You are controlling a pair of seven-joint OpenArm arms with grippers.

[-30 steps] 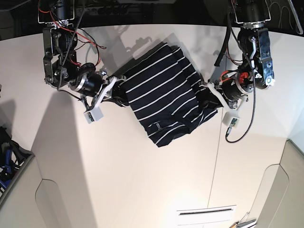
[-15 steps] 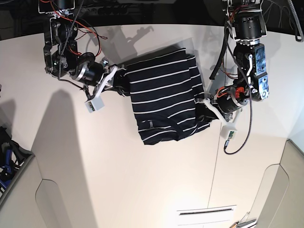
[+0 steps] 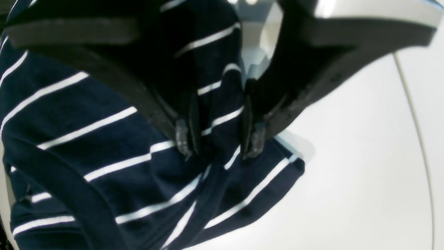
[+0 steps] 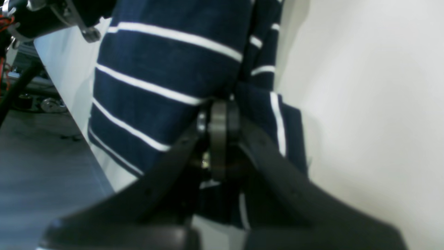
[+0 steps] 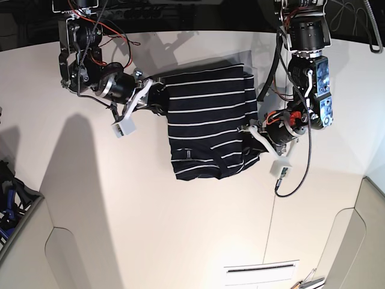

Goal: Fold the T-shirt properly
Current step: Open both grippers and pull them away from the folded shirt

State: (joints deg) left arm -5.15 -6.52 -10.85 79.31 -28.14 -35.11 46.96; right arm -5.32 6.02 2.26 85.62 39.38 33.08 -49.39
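Navy cloth with thin white stripes fills both wrist views: the folded short-sleeved T-shirt [image 5: 210, 129] is held over the pale, smooth white counter [image 5: 150, 217], stretched between the two arms.

Nearest in the base view, the shirt's lower edge carries a small label patch [image 5: 187, 156], and its lower corner on the left arm's side bunches up toward that arm. The left hand [image 3: 216, 140] sits at this bunched corner. In the left wrist view its two dark fingers [image 3: 182, 137] stand apart with a ridge of striped cloth rising between them, each tip touching the fabric on its own side; the jaws pinch that fold loosely rather than pressed together. Beyond the fold, the corner of the shirt hangs just past the fingertips.

Farther back, on the shirt's opposite side near its upper edge, the right hand [image 4: 218, 121] is clamped tight on the cloth. In the right wrist view its dark fingers meet on a thin edge of fabric, the striped body of the shirt hanging to one side of the grip and a short flap with a single white stripe to the other. A white camera block [image 5: 124, 127] hangs below that arm, beside the shirt.
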